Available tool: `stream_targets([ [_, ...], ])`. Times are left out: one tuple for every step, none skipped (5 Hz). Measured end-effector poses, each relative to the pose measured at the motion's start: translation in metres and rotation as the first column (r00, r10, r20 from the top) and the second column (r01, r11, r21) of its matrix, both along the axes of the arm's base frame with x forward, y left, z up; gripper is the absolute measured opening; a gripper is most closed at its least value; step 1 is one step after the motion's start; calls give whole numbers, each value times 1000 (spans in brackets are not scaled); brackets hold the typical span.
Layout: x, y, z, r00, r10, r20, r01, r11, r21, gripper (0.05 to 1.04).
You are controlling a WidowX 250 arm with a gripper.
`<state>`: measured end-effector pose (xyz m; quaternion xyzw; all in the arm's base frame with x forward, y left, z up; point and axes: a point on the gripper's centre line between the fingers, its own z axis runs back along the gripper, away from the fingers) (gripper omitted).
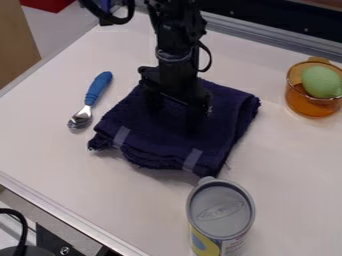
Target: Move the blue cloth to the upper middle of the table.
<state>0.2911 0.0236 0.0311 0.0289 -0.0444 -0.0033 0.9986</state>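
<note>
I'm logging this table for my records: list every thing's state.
Dark blue cloth, folded in layers.
Black robot gripper, down over the cloth.
Blue-handled metal utensil, lying down.
Grey-lidded cylindrical can, upright, lid on.
Amber transparent cup, upright, occupied.
Green oval object, resting in the cup.

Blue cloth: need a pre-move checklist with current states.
1. Hand over cloth: ok, at its far half.
2. Cloth gripped: cannot tell, black on dark navy.
3. Cloth folded: ok, layers stacked.
4. Cloth already at upper middle: not ok, looks nearer the middle.
5. Can well clear of cloth: not ok, stands right by its near corner; contact cannot tell.
6. Spoon and amber cup clear of cloth: ok, gaps left and right.
</note>
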Motion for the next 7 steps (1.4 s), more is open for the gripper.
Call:
stream_targets([
  [1,-6,-13,1000,-17,-12,17,1000,-9,945],
  [4,-10,-18,1000,-27,-4,27,999,33,694],
  [5,-8,-21,1000,-30,-2,30,999,45,463],
  [7,-9,-21,999,-32,9,31,999,44,291],
  [19,-3,-23,997,-67,34,64,994,84,180],
  [37,-2,-24,996,-73,55,67,993,93,113],
  [61,1,-24,994,-58,92,50,995,90,94],
])
